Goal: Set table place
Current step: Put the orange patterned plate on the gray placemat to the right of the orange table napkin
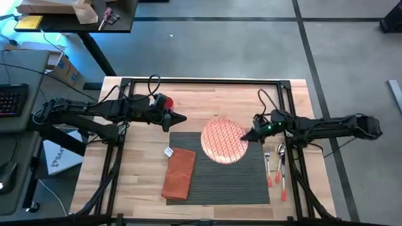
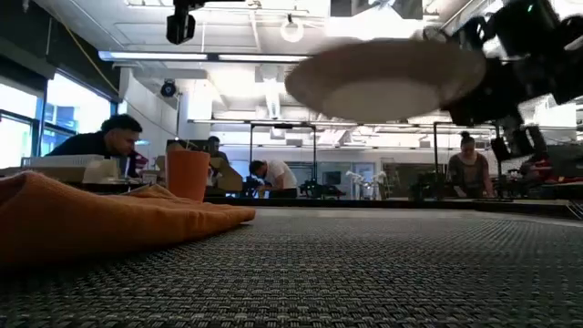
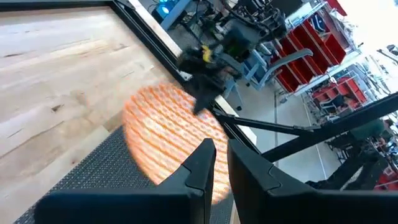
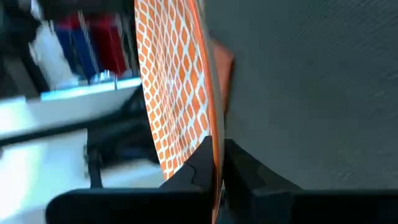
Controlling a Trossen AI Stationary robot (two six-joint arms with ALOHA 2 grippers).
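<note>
A: What do we have on the desk (image 1: 138,182), largest thing first?

B: The dark grey ribbed placemat (image 1: 232,182) lies flat toward the near side, between the two arms. On its left edge rests the folded rust-orange napkin (image 1: 179,172), and just off its right edge, on the wood, lie a fork and spoons with orange handles (image 1: 277,166).

A: And the plate?

B: The round orange-patterned plate (image 1: 223,139) hangs over the placemat's far edge. In the low view we see it clearly up in the air, apart from the mat. Our right gripper (image 1: 248,134) has its fingers pinched on the plate's right rim; the right wrist view shows the rim caught between them.

A: The left arm?

B: Our left gripper (image 1: 181,118) hovers over bare wood just beyond the placemat's far left corner, fingers closed nearly together on nothing.

A: So which step are we in?

B: We judge it to be placing the plate. Next we need to carry it toward the mat's middle, lower it level until it sits flat, then release the rim.
</note>
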